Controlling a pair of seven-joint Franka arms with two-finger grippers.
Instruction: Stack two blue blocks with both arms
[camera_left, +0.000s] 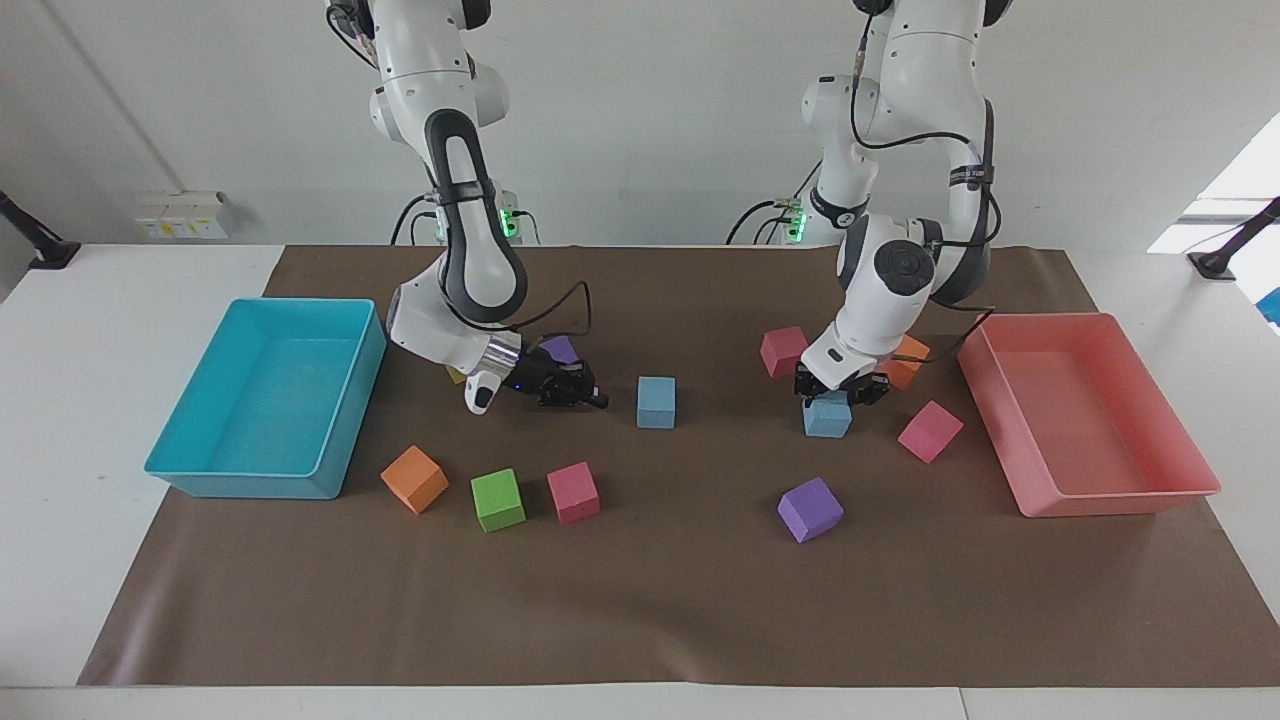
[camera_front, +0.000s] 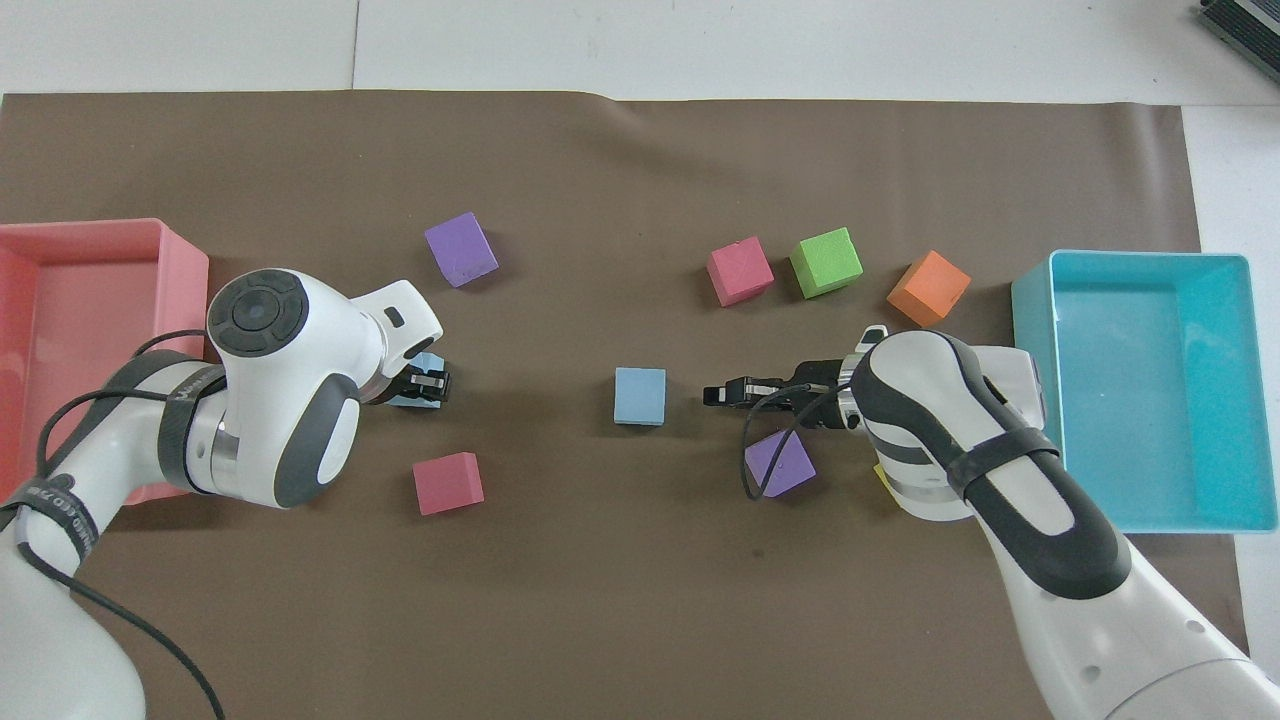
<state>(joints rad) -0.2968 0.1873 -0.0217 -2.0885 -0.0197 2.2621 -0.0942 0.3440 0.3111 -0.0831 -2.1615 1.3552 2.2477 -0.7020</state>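
One blue block (camera_left: 656, 402) sits on the brown mat at mid-table; it also shows in the overhead view (camera_front: 640, 396). The second blue block (camera_left: 827, 417) sits on the mat toward the left arm's end, mostly covered from above (camera_front: 412, 401). My left gripper (camera_left: 838, 388) is down and closed on the sides of this second block (camera_front: 428, 383). My right gripper (camera_left: 598, 400) lies low and level, shut and empty, pointing at the mid-table block with a small gap (camera_front: 712, 395).
A turquoise tray (camera_left: 240, 483) stands at the right arm's end, a pink tray (camera_left: 1120, 500) at the left arm's. Pink (camera_left: 930, 431), purple (camera_left: 810, 508), pink (camera_left: 782, 350) and orange (camera_left: 908, 362) cubes ring the left gripper. Orange (camera_left: 413, 479), green (camera_left: 497, 499) and pink (camera_left: 572, 492) cubes lie in a row.
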